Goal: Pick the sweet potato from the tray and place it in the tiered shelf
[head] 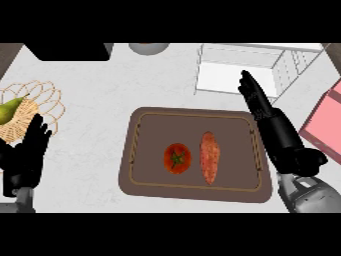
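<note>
An orange sweet potato (pixel 209 157) lies lengthwise on the brown tray (pixel 147 150), right of a red tomato (pixel 177 158). The white wire tiered shelf (pixel 247 70) stands at the back right of the counter. My right hand (pixel 276 127) is open, fingers straight and pointing toward the shelf; it hovers over the tray's right edge, just right of the sweet potato and holding nothing. At the lower left my left hand (pixel 21 152) rests open with fingers up, away from the tray.
A woven wire basket (pixel 44 97) holding a green pear (pixel 4 111) sits at the left. A pink box (pixel 339 127) stands at the right edge. A black appliance (pixel 69 50) and a grey bowl (pixel 149 47) line the back.
</note>
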You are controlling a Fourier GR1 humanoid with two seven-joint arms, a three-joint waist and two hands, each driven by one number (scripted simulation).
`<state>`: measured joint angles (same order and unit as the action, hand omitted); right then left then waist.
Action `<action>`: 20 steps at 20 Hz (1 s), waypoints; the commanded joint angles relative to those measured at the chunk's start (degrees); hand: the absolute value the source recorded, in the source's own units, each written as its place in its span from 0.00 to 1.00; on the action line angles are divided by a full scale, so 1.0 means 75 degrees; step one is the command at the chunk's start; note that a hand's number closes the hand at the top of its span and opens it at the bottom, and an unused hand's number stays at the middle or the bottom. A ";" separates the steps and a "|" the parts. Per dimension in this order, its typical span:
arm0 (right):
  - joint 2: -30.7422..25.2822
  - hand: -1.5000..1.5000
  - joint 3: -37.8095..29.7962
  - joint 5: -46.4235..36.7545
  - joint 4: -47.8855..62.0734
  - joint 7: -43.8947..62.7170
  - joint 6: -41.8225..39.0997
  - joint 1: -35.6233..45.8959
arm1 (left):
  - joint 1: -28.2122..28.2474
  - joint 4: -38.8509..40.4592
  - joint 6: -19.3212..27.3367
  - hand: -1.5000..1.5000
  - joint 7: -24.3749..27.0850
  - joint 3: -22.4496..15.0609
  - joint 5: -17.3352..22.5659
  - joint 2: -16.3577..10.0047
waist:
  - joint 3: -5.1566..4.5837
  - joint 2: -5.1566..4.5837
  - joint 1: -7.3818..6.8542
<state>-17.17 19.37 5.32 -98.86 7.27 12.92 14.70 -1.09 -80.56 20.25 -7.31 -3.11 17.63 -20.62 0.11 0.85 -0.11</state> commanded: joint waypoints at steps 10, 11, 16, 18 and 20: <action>-0.1196 1.00 -0.1464 -0.1157 0.1855 0.0724 0.1563 -0.1122 | -0.0886 -0.0716 -0.0797 0.50 0.0787 -0.1226 -0.1008 -0.0079 | -0.0142 -0.0276 0.0668; -0.0905 1.00 -0.1588 -0.1518 0.2108 0.0658 0.2307 -0.1068 | -0.0878 -0.0691 -0.0936 0.50 0.0823 -0.1423 -0.1092 -0.0069 | -0.0084 -0.0254 0.0449; 0.1467 0.00 -0.2033 -0.1202 0.1976 -0.1527 0.4483 -0.2126 | -0.1135 -0.0381 -0.1003 0.50 0.0955 -0.1679 -0.1310 0.0247 | -0.0002 -0.0125 0.0204; 0.1808 0.00 -0.2255 -0.0659 0.1904 -0.2485 0.4231 -0.2303 | -0.0956 -0.0681 -0.1032 0.50 0.0901 -0.1643 -0.1374 0.0196 | -0.0004 -0.0107 0.0076; 0.1626 0.00 -0.2390 0.0098 0.1206 -0.2918 0.3234 -0.2671 | -0.1162 -0.0529 -0.0786 0.50 0.0774 -0.1922 -0.1704 0.0592 | -0.0006 -0.0099 0.0117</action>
<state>-7.38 3.29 0.97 -85.96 -6.51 40.21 -1.02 -8.86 -84.39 13.35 -0.49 -15.48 7.22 -18.57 0.10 -0.11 1.28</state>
